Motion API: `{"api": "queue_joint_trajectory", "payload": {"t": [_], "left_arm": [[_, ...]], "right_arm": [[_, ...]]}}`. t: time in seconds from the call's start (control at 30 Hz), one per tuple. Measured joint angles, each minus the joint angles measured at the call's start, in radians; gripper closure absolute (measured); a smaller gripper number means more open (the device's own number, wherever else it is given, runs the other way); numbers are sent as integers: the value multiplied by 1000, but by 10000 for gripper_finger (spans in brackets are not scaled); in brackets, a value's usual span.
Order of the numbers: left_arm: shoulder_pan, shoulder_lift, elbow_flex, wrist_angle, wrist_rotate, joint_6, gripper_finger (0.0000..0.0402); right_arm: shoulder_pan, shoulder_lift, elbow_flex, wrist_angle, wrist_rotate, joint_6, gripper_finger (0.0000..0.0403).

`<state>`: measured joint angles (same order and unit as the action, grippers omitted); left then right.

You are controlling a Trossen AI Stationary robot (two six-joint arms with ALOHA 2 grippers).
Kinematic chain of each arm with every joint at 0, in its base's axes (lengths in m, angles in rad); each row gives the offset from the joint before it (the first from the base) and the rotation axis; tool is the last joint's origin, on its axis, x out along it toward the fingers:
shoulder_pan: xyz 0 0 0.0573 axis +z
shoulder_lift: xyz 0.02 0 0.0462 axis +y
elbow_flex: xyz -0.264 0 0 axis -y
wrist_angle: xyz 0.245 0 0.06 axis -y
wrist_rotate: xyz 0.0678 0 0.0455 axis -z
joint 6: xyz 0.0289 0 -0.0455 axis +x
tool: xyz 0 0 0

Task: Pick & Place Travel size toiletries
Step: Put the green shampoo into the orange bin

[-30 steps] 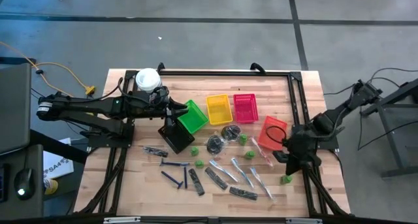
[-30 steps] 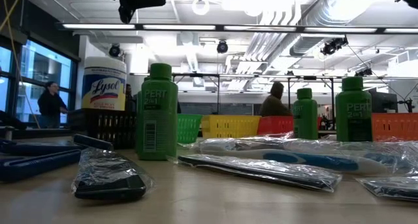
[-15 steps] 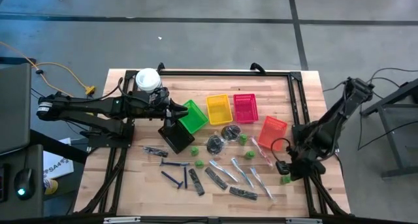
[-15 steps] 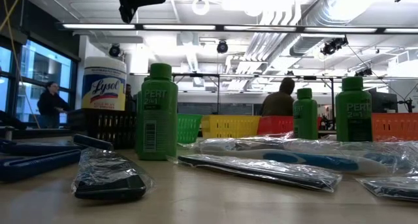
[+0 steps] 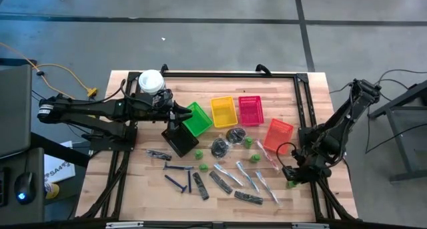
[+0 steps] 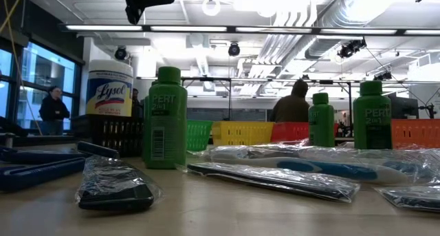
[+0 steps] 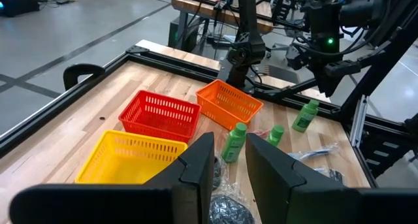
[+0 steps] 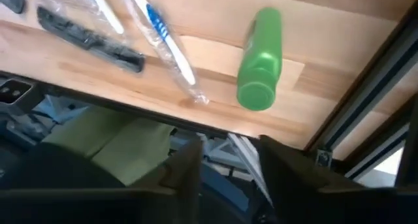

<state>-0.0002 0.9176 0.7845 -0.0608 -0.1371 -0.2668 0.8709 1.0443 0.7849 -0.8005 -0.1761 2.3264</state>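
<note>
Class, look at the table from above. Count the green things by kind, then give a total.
Green bottles: 5
Green basket: 1
Total: 6

One camera looks straight down on the whole worktop, one sits level at its surface facing the room, and both wrist cameras share the green bottle near the edge.
</note>
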Motion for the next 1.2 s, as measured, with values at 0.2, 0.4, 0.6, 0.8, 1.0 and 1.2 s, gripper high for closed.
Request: {"api": "queue_joint_trajectory", "payload": {"t": [0.2,0.4,0.6,0.8,1.0,1.2], "left_arm": [[0,0,0,0,0,0,316],[0,0,0,0,0,-10,316],[0,0,0,0,0,-27,316],[0,0,0,1,0,-28,316],[0,0,0,0,0,-30,316],[0,0,0,1,-1,-30,316]], "right_arm": [[0,3,0,-65,-4,66,168],[-2,72,0,-30,-8,96,166],[-3,154,0,-25,-9,97,186],[-23,192,0,-26,-19,97,206],[-27,241,0,-18,-45,103,220],[-30,286,0,-16,-59,104,231]]}}
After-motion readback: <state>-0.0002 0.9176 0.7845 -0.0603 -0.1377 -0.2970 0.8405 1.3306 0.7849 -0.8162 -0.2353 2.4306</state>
